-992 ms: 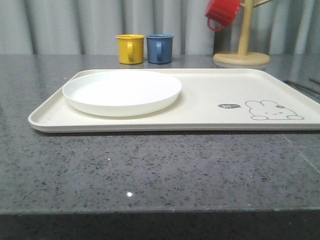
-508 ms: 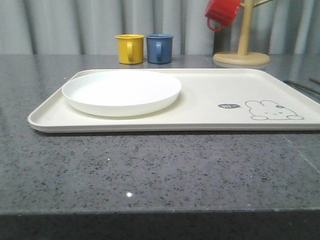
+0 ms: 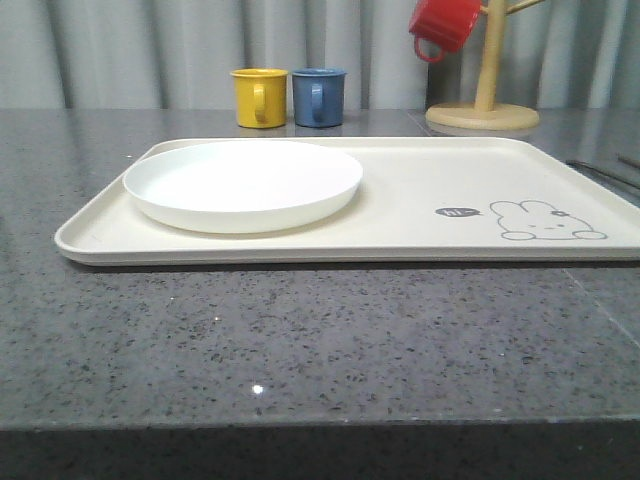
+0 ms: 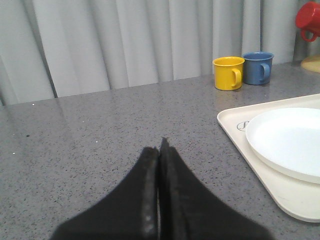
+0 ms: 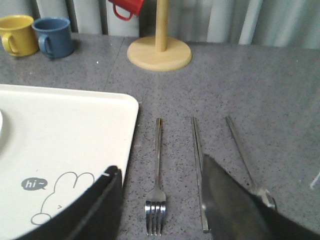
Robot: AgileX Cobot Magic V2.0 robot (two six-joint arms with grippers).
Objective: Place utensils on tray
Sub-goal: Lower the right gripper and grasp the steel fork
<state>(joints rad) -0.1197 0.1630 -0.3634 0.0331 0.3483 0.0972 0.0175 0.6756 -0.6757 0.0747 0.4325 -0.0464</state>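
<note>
A cream tray [image 3: 420, 190] printed with a line-drawn rabbit [image 3: 545, 222] lies on a speckled grey counter [image 3: 300, 340], a round white plate [image 3: 243, 183] resting on its left half, seen from the front camera. Behind it stand a yellow mug [image 3: 260, 97] and a blue mug [image 3: 319, 96] side by side, with a red mug [image 3: 445, 25] hanging on a wooden mug tree [image 3: 484, 95]. The right wrist camera adds what the front view misses: a fork [image 5: 157, 190], a pair of chopsticks [image 5: 198, 170] and a spoon [image 5: 248, 165] lying in a row on the counter just beside the tray's right edge, none of them on the tray. The right gripper [image 5: 160, 200] hangs over the fork with its fingers spread wide and empty. The left wrist camera shows the left gripper [image 4: 159, 150] with its fingers pressed together, holding nothing, above bare counter beside the tray's left end.
</note>
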